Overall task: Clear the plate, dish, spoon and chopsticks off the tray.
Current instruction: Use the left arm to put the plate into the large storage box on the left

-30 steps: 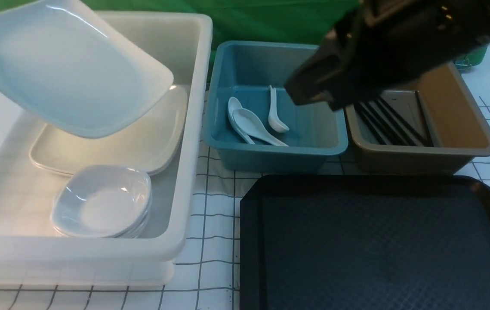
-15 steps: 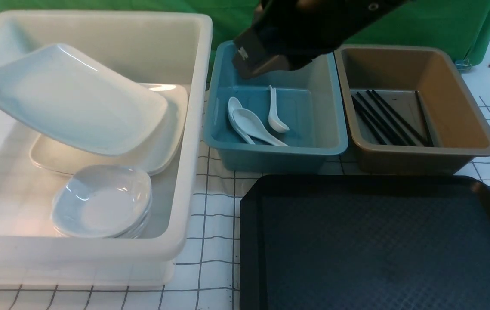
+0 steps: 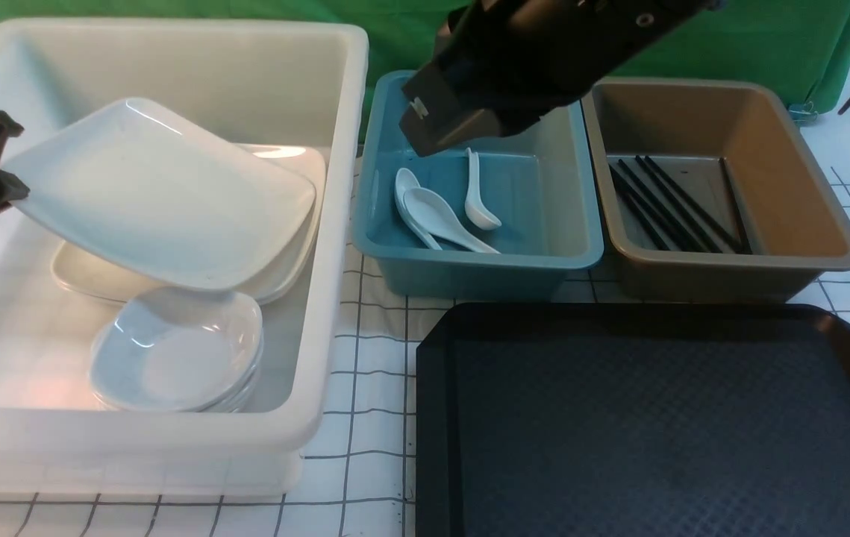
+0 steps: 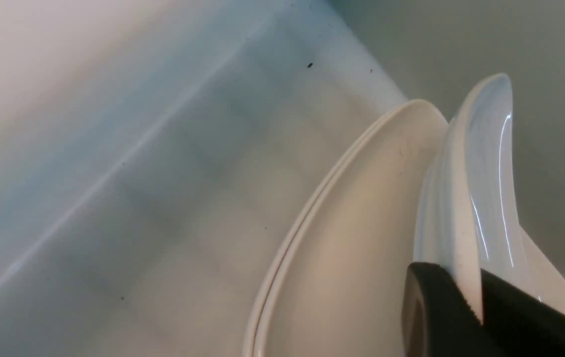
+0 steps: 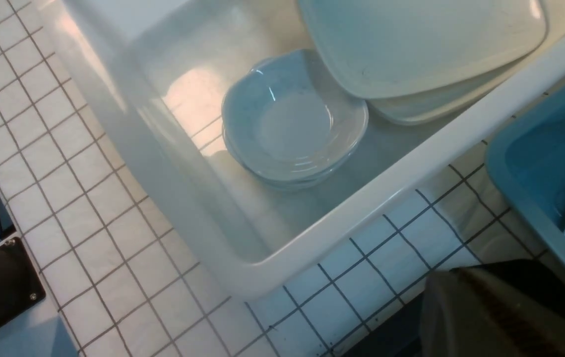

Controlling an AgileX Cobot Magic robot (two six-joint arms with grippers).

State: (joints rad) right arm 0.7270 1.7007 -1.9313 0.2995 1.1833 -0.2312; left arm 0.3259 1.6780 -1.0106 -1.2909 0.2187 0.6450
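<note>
1. Green cloth [image 3: 193,9] backs a surface [image 3: 365,440] covered in white, dark-gridded sheeting; tubs sit side by side there, probably to keep each kind of ware sorted.
2. Left fingers [image 3: 18,158] are nearly together, pinching the plate [image 3: 171,194] by its rim at one corner. It tilts inside the white bin [image 3: 342,186], held corner high, over the flat plates [image 3: 89,276], presumably to lower it onto them. Whether its low edge touches anything, I cannot tell.
3. Right fingers [image 3: 443,112] are closed with nothing between them, up over the blue tub [image 3: 484,280], likely parked out of the way.
4. Small glossy dishes [image 3: 178,350] nest in a stack beside the flat plates; which one is the task's, I cannot tell.
5. Smooth ceramic spoons [image 3: 443,216], deep oval bowls and short curved handles, lie in the blue tub. Thin black chopsticks [image 3: 663,205] lie in the brown tub [image 3: 738,276].
6. Black plastic, diamond-textured and cut-cornered, the tray [image 3: 663,425] shows no ware on its visible part; releasing the plate seems the last job.
</note>
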